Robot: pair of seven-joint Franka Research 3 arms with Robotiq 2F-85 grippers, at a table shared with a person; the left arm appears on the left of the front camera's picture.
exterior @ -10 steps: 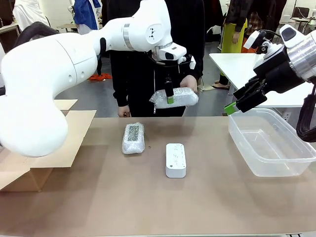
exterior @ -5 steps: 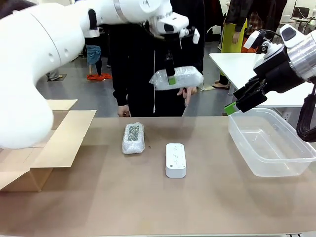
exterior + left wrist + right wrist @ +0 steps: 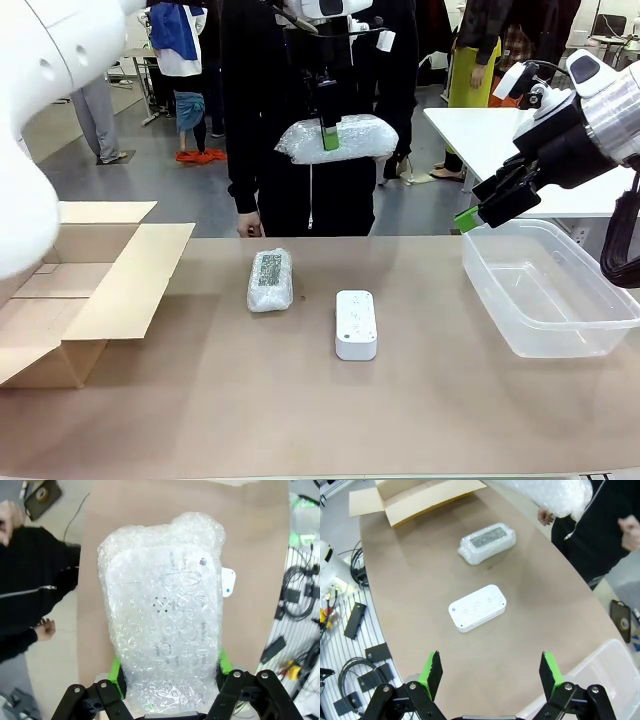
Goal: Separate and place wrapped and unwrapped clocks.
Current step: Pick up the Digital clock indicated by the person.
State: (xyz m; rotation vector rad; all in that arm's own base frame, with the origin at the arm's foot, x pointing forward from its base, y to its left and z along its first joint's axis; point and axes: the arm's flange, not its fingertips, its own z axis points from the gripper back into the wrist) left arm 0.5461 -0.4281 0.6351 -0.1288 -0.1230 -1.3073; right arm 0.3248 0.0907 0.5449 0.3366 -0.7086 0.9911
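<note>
One wrapped bundle (image 3: 368,138) pinched by left end effector (image 3: 329,142); right end effector (image 3: 490,666) spread.

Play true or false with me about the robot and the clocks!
1. The left gripper holds a wrapped bundle up in the air. True.
2. A second wrapped bundle lies on the table beside the bare white clock. True.
3. The right gripper squeezes the bare white clock. False: it is open, holding nothing.
4. The bare white clock sits inside the clear tub. False: it lies on the table, outside the tub.
</note>
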